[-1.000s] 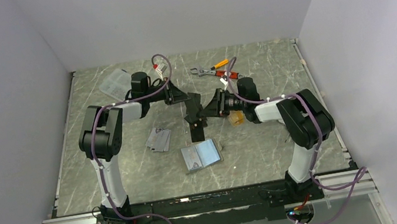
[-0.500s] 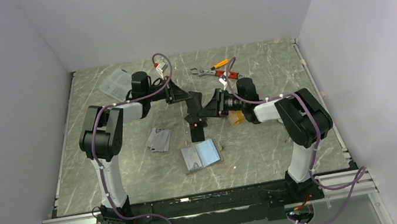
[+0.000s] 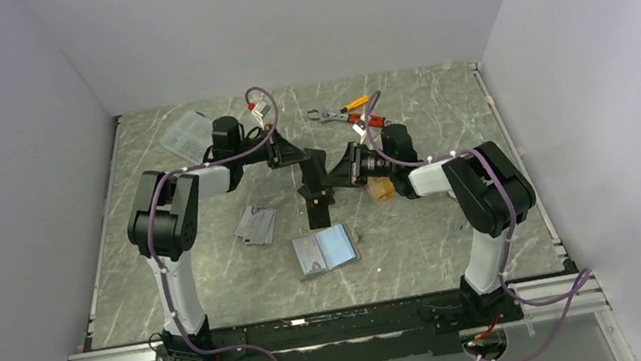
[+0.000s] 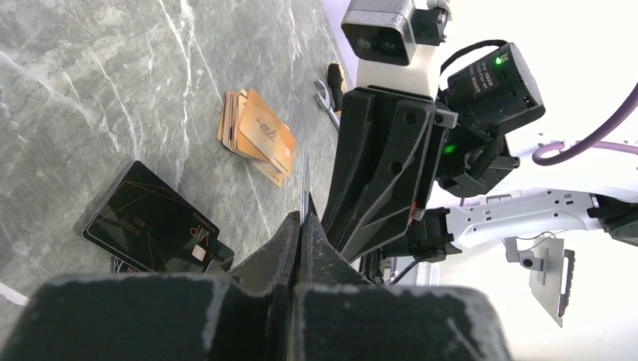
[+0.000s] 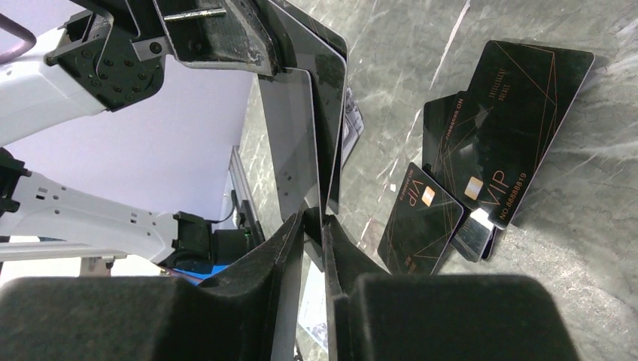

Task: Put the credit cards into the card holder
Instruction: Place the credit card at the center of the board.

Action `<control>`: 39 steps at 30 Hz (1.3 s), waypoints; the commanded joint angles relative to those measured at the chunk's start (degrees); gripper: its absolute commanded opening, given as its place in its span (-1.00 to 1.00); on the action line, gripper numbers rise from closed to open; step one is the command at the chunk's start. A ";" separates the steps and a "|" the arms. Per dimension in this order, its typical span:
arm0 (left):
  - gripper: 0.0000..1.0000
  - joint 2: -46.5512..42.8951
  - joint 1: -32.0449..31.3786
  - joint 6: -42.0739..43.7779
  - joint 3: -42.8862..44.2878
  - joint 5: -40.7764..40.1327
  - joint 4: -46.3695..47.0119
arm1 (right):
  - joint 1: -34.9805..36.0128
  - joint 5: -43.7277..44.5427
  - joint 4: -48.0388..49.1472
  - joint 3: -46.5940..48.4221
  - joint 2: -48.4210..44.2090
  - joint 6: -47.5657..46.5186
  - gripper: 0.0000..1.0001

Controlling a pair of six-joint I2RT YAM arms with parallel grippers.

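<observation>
Above the table's middle, my left gripper is shut on the top edge of a dark credit card that hangs upright, seen edge-on in the left wrist view. My right gripper faces it with its jaws narrowly apart around the card's lower edge; a gap shows beside one finger. Black cards lie fanned on the table below. Orange-gold cards lie to the right, silvery-grey cards to the left. The card holder lies open nearer the arms.
An orange-handled screwdriver and pliers lie at the back of the table. A clear plastic compartment box sits at the back left. Walls close in the table on three sides.
My right gripper has slid slightly left onto the hanging card and its jaws have narrowed. The left gripper and its card have stayed put.
</observation>
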 commanded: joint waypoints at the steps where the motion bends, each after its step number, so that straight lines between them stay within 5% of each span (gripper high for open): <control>1: -1.00 -3.63 -0.76 3.80 -0.56 -0.63 -1.38 | 0.51 -0.91 4.39 2.81 -0.30 1.05 -0.67; 18: -1.00 -4.06 -1.99 6.04 -1.20 -1.02 -3.09 | 1.88 -0.64 8.20 7.65 2.78 5.79 -0.51; 28: -1.00 -4.45 -1.81 9.03 -0.97 -1.51 -6.32 | 1.63 -0.16 4.49 4.33 1.58 4.23 -0.98; 39: -0.95 -5.04 -1.22 16.71 0.96 -4.72 -15.51 | 0.40 -0.81 2.53 -1.65 -0.34 2.48 -1.00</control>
